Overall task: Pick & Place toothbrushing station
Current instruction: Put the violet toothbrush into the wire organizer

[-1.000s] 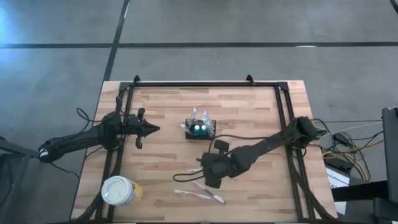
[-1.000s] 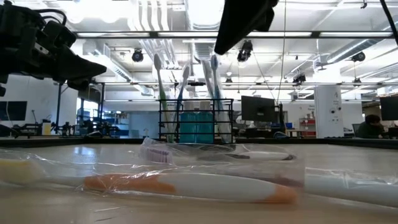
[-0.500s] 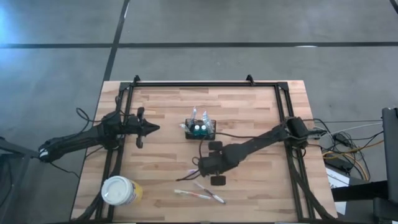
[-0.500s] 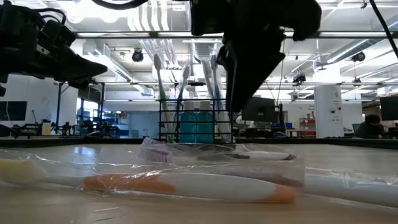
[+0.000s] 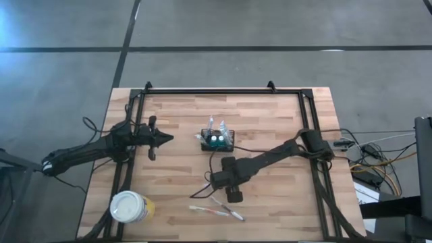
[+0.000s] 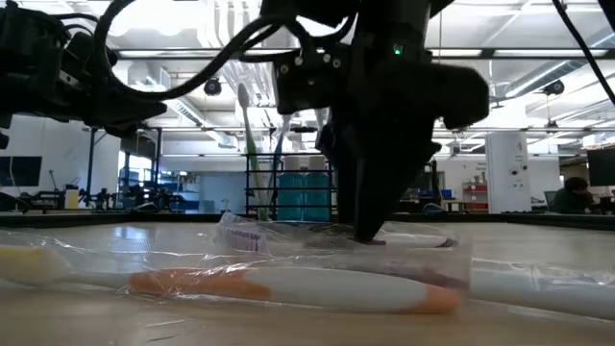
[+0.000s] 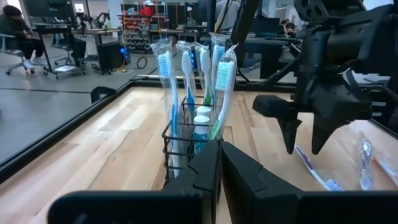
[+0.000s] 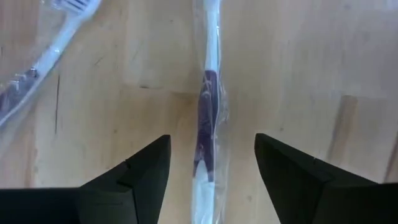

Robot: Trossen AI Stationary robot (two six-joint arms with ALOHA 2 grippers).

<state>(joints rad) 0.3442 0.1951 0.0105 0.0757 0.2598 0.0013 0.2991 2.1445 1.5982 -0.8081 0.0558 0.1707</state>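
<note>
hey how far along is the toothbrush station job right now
Done: several brushes stand in the caddy. In hand: the open right gripper straddles a wrapped purple toothbrush on the table, not gripped. Left: another wrapped brush lies nearby. The left gripper waits, shut.

Wooden slatted table (image 5: 270,121) with black frame rail round its edge. Yellow cup (image 5: 130,206) with white lid stands at near-left corner. Wrapped toothbrushes lie loose on near side: purple-handled one (image 8: 207,118) in clear film, orange-handled one (image 6: 279,285) closest to low camera. Beyond table, open workshop: seated person (image 7: 13,26) at desk, monitors (image 6: 396,169), ceiling lights.
</note>
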